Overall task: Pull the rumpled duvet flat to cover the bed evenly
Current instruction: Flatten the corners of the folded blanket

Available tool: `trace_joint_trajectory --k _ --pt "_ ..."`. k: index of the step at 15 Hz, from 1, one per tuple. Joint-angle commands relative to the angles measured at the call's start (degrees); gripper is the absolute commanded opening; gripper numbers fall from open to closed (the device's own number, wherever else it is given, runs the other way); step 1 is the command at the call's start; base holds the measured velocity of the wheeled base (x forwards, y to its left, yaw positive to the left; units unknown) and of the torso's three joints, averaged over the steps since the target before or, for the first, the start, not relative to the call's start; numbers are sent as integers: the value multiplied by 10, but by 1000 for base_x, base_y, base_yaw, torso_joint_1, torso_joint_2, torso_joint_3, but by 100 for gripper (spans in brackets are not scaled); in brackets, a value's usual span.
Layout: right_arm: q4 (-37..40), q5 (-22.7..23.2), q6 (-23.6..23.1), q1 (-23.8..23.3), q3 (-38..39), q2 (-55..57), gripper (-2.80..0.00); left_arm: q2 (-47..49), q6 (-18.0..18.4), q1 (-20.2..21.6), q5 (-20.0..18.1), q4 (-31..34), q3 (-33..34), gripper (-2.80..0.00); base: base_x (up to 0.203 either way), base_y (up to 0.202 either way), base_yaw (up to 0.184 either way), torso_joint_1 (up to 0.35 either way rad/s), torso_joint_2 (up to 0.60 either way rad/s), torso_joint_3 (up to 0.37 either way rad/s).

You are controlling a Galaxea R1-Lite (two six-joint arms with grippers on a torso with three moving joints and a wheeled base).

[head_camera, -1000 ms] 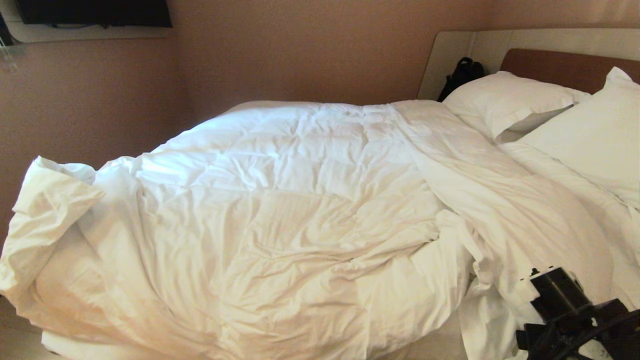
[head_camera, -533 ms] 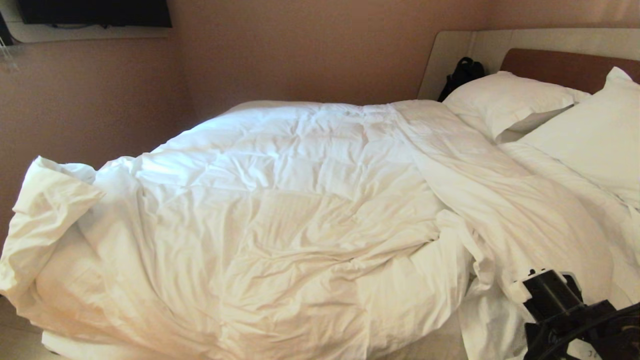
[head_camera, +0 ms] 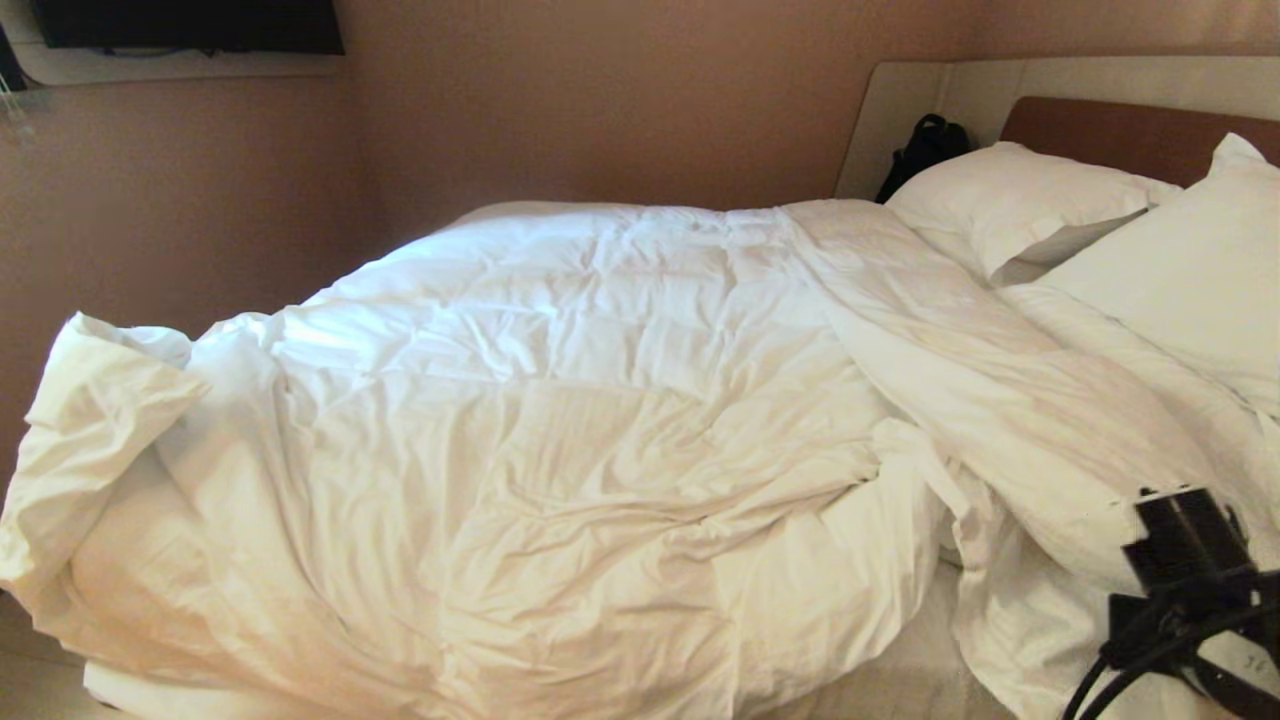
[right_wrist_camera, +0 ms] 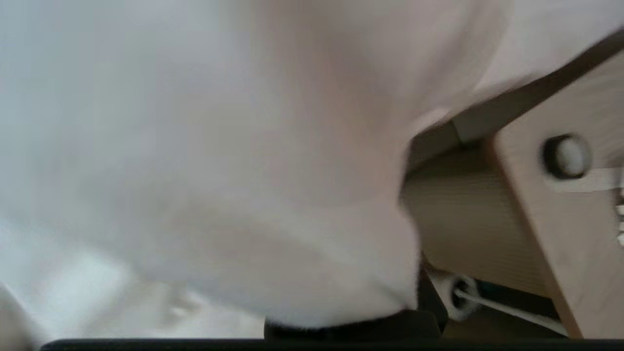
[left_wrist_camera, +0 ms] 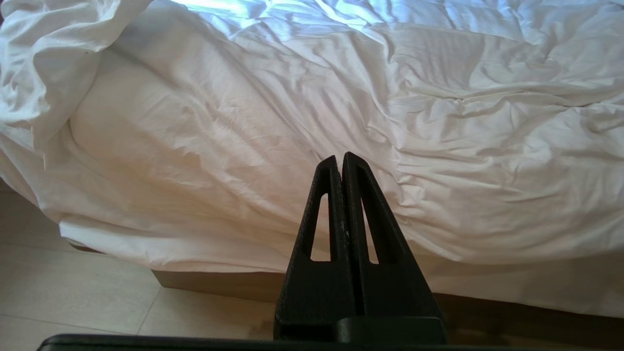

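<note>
Right gripper (head_camera: 1150, 505): clamped on duvet (head_camera: 600, 420) edge | left gripper (left_wrist_camera: 341, 161): closed, empty | risk: you pull hard, thin fold slips free, bed (left_wrist_camera: 219, 282) stays uneven

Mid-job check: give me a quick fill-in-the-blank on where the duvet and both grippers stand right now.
1. The right gripper is shut on the ____.
2. The left gripper hangs shut off the bed's edge, holding ____.
3. Two white ____ lie by the brown headboard.
4. The duvet's far-left corner is ____ back.

Missing: duvet; nothing; pillows; folded
</note>
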Motion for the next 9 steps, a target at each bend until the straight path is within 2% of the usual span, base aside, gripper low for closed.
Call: trace_joint_trajectory --k 1,4,9 --pt "15 0 -85 -55 -40 -71 -280 0 0 0 0 0 0 -280 0 0 0 0 0 0" --pt "66 22 -155 -137 -139 -106 -280 0 0 0 1 0 0 -280 0 0 0 0 0 0" --pt "121 34 -166 -179 -277 -87 -280 0 0 0 1 0 0 -280 0 0 0 0 0 0"
